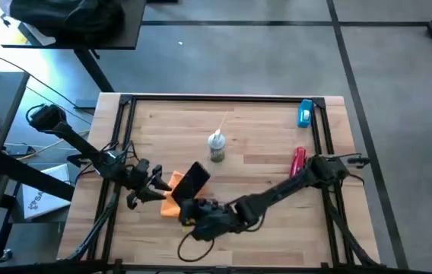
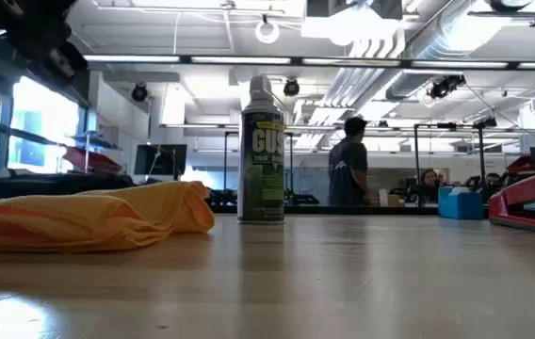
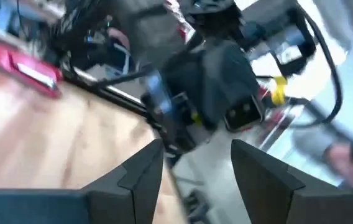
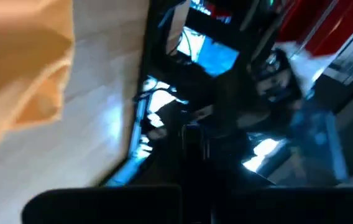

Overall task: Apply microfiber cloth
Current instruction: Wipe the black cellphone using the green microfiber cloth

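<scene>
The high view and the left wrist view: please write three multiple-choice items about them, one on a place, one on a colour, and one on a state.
1. Where does the spray can stand?
A. near the table's middle
B. on the cloth
C. at the table's near edge

2. What colour is the microfiber cloth?
A. blue
B. orange
C. white

3. How is the left end effector?
A. shut on the can
B. shut on the cloth
C. open

Answers:
1 A: the spray can stands upright on bare wood near the middle of the table.
2 B: the microfiber cloth is bright orange.
3 C: in its wrist view, the left end effector shows a clear gap between its fingers.
</scene>
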You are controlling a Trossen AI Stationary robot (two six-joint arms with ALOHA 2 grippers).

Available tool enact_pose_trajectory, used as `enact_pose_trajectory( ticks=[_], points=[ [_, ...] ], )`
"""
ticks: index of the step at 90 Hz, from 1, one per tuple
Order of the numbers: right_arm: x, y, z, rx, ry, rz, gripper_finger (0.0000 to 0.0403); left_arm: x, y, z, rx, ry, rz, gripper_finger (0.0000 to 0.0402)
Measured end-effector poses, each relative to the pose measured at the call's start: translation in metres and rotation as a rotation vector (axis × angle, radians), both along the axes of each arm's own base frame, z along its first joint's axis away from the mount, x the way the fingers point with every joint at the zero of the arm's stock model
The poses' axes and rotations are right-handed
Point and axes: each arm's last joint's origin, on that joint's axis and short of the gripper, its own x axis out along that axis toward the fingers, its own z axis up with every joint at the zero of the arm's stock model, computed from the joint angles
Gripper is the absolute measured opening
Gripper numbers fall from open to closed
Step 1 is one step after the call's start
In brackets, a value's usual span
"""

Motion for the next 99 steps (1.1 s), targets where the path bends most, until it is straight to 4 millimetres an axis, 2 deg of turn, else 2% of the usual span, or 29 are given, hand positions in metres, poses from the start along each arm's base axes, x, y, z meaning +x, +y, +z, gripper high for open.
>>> enact_pose_trajectory(
  ticks=[27, 39, 63, 99],
  points=[
    [0.007, 0.01, -0.014, -0.021, -0.004, 0.082, 0.0, 0.008, -0.001, -0.002, -0.175, 0.113, -0.131, 0.0168],
    [0.016, 0.004, -0.026, -0.038, -0.004, 0.075, 0.0, 0.014, -0.006, 0.001, -0.179, 0.136, -0.183, 0.0168],
    [0.021, 0.0, -0.023, -0.024, -0.04, 0.072, 0.0, 0.018, -0.01, -0.001, -0.16, 0.166, -0.272, 0.0166],
    [0.019, 0.004, -0.023, -0.01, -0.027, 0.115, 0.0, 0.02, -0.005, 0.0, -0.128, 0.139, -0.248, 0.0093]
  ],
)
